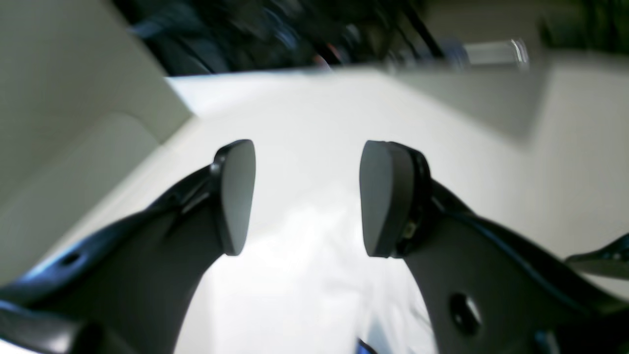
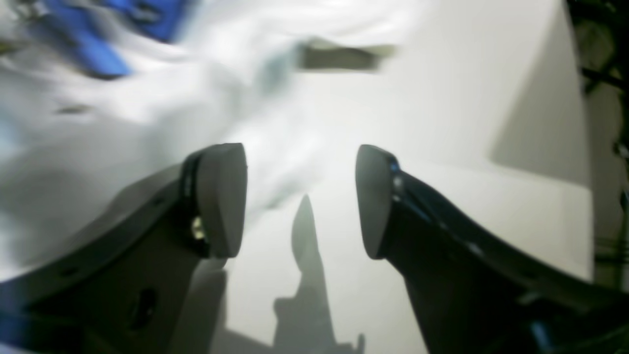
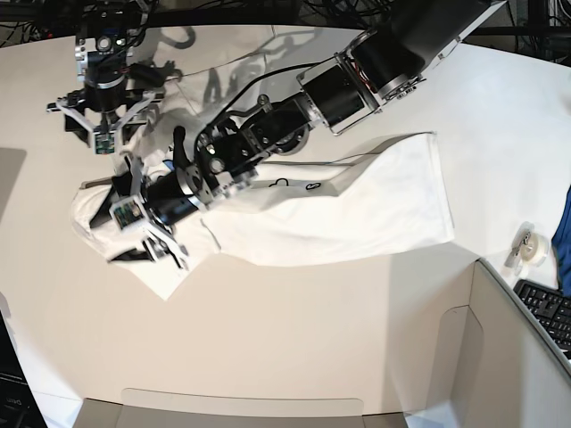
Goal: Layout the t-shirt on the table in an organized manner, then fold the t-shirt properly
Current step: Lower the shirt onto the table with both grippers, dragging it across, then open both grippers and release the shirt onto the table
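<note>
Between the left gripper's (image 1: 307, 196) spread pads nothing is clamped; white cloth lies just below them. Likewise the right gripper (image 2: 300, 199) stands apart and empty over bare table (image 2: 442, 123), the t-shirt (image 3: 357, 209) just beside its left pad. Loosely spread, the shirt runs from the table's left side toward its right edge, bunched at the left. Best regrasp that bunched end at two separate edge points and draw it flat.

From here, both wrist views smear — the t-shirt (image 2: 98, 98) shows only a blue blur, perhaps lettering. In base view my left arm (image 3: 294, 120) covers its upper part.
</note>
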### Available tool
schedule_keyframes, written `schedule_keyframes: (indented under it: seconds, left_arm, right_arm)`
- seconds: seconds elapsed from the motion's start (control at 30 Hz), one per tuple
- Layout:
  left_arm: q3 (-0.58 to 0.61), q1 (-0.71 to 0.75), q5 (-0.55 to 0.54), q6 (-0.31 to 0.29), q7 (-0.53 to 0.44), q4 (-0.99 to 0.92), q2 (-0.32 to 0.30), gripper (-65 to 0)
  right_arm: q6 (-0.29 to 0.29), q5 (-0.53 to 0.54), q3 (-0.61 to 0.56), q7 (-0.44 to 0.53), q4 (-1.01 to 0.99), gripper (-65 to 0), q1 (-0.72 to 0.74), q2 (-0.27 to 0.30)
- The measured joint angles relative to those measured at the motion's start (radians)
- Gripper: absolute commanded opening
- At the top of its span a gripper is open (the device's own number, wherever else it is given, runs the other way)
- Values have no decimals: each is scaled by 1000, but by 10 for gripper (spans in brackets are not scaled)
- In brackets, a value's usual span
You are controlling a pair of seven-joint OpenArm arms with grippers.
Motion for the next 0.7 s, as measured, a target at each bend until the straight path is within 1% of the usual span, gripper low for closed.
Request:
schedule_keyframes:
  seconds: [0.03, 0.07, 0.1, 0.13, 0.17, 0.2, 0.23, 0.33, 0.43, 0.5, 0.57, 0.6, 0.63, 0.67, 0.7]
  left_arm:
    - [-31, 18, 0, 7, 2, 40, -23, -319]
    - [-60, 30, 0, 7, 24, 77, -47, -319]
    - [-86, 48, 0, 1, 76, 121, -72, -319]
    - [-116, 65, 0, 8, 111, 163, -104, -319]
    - [-149, 80, -1, 14, 171, 210, -135, -319]
    - [-183, 99, -2, 14, 242, 264, -161, -319]
    - [-209, 117, -1, 14, 276, 311, -179, -319]
    - [-292, 180, -10, 6, 414, 452, -244, -319]
    - [-354, 244, -14, 5, 531, 539, -333, -319]
    - [-418, 299, -10, 11, 550, 574, -390, -319]
    - [-500, 356, -8, 9, 555, 595, -418, -319]
    - [-535, 385, -8, 11, 557, 598, -429, -319]
    - [-579, 416, -14, 4, 557, 599, -437, -319]
    - [-614, 446, -14, 7, 557, 599, -446, -319]
    - [-644, 472, -15, 4, 562, 598, -454, -319]
  right_arm:
    - [1, 0, 26, 0, 0, -294, 15, 1]
    - [0, -3, 48, 2, 0, -294, 30, 3]
    - [-1, 0, 73, 1, 0, -294, 46, 1]
    - [-1, 0, 96, 1, 0, -294, 63, -1]
    - [1, 1, 116, 1, 0, -294, 79, 0]
    - [4, 10, 134, 0, 0, -294, 98, -2]
    - [11, 34, 143, 0, 1, -294, 113, 0]
    - [105, 163, 150, 3, 1, -294, 146, 1]
    - [220, 326, 131, -4, 1, -294, 157, -2]
    - [274, 417, 96, -6, 0, -294, 158, 2]
    - [319, 495, 43, -8, 0, -294, 158, 9]
    - [334, 518, 10, -11, 0, -294, 159, 11]
    - [338, 527, -29, -29, 0, -294, 159, 12]
    - [357, 530, -68, -69, 0, -294, 162, 16]
    - [362, 526, -108, -108, 0, -294, 165, 27]
